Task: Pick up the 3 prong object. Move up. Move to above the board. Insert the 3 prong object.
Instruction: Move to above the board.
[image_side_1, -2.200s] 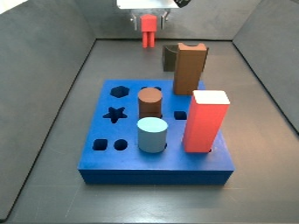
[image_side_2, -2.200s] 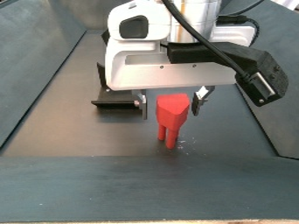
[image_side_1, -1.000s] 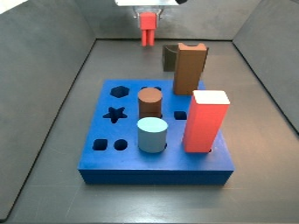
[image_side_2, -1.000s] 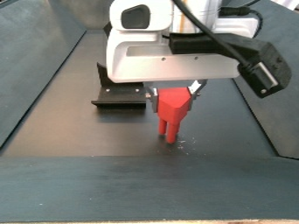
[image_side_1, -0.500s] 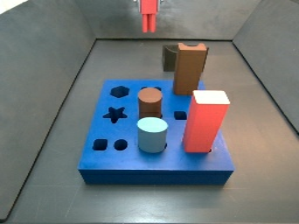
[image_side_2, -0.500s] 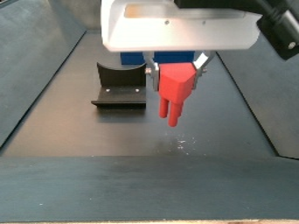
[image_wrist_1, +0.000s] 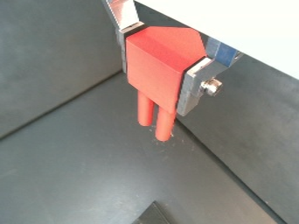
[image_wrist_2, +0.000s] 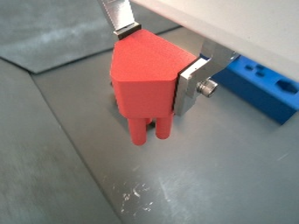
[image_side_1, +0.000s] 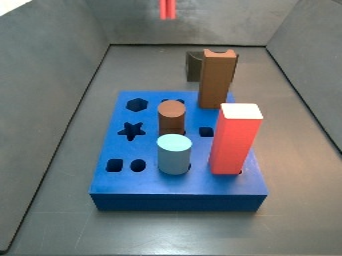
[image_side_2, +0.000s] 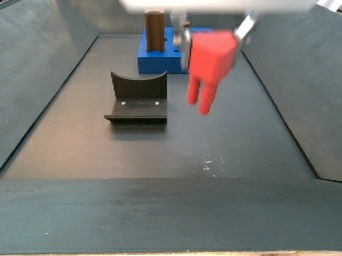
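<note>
The 3 prong object (image_wrist_1: 158, 70) is a red-orange block with thin prongs hanging below. My gripper (image_wrist_1: 160, 54) is shut on its upper body, with a silver finger (image_wrist_1: 197, 79) flat against each side. In both wrist views it hangs well above the dark floor (image_wrist_2: 146, 83). In a side view it hangs high, prongs down (image_side_2: 211, 60), nearer than the blue board (image_side_2: 158, 58). In a side view only its lower part shows at the top edge (image_side_1: 167, 8), beyond the board (image_side_1: 134, 190).
On the board stand a large red block (image_side_1: 237, 138), a brown notched block (image_side_1: 218, 75), a brown cylinder (image_side_1: 171, 115) and a light blue cylinder (image_side_1: 174, 153). The fixture (image_side_2: 136, 98) stands on the floor between the board and the gripper. Grey walls enclose the floor.
The gripper closed on the 3 prong object and has lifted it straight up off the floor; it now hangs much higher, with the gripper body mostly out of both side views.
</note>
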